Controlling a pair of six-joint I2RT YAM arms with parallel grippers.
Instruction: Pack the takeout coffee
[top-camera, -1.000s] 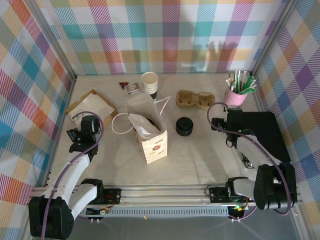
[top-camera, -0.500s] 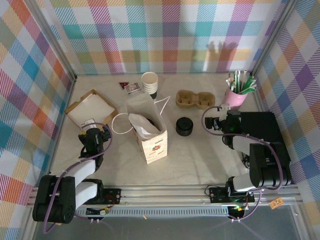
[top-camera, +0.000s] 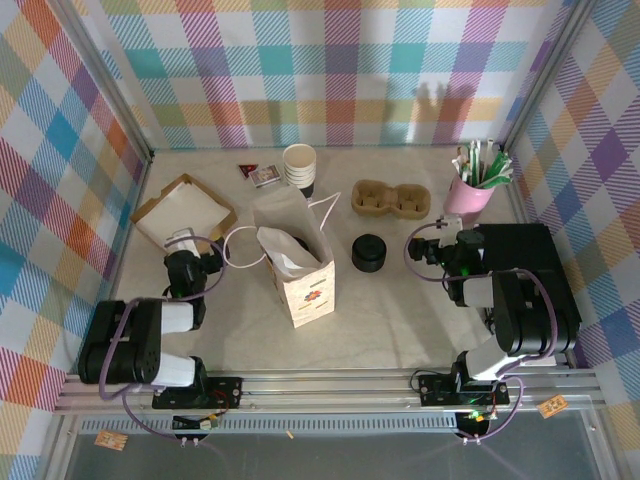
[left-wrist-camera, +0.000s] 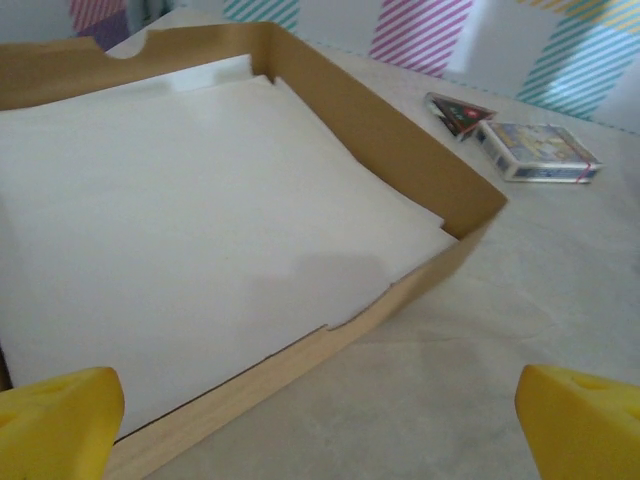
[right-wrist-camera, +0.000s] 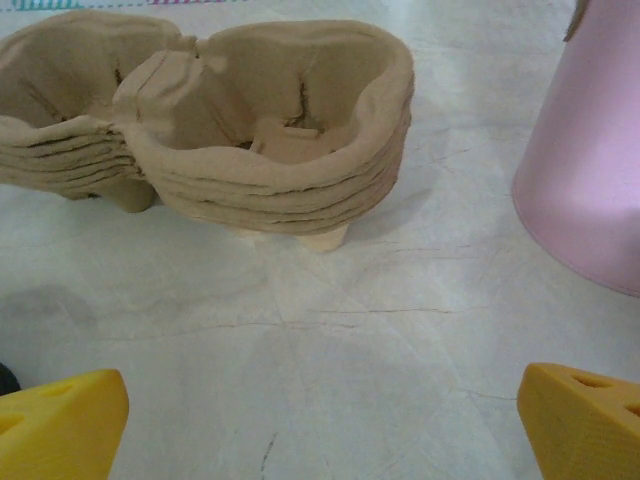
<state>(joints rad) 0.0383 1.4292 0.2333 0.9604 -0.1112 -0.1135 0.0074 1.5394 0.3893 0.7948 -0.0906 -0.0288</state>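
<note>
- Looking out from the near rail, both arms sit folded low. The table (top-camera: 400, 315) between them holds the paper bag and the black lids.
- The left gripper (left-wrist-camera: 318, 420) has its jaws spread wide and holds nothing. It sits just short of the near corner of the flat cardboard box (left-wrist-camera: 400, 175), whose low wall runs across its front. White paper (left-wrist-camera: 180, 220) lies inside the box.
- The right gripper (right-wrist-camera: 320, 420) is the same deal, released and empty. There's open floor ahead of it up to the stack of pulp cup carriers (right-wrist-camera: 270, 120), and the pink cup (right-wrist-camera: 590, 170) crowds its right side.
- The black block (top-camera: 535, 260) hems in the right arm along the right edge.
- In the middle, the paper bag (top-camera: 297, 265) stands upright with its mouth open. Its handle loop (top-camera: 238, 250) lies on the table toward the left arm. The black stack of lids (top-camera: 368, 252) is near the bag's right side, not touching.
- As for the takeout coffee, I can't tell where it sits, since the bag's bottom is hidden from above.
- At the far end, the stack of lidless cups (top-camera: 298, 165) stands near the back wall. The card packet (left-wrist-camera: 540, 152) and the triangular packet (left-wrist-camera: 458, 112) lie beyond the box.
</note>
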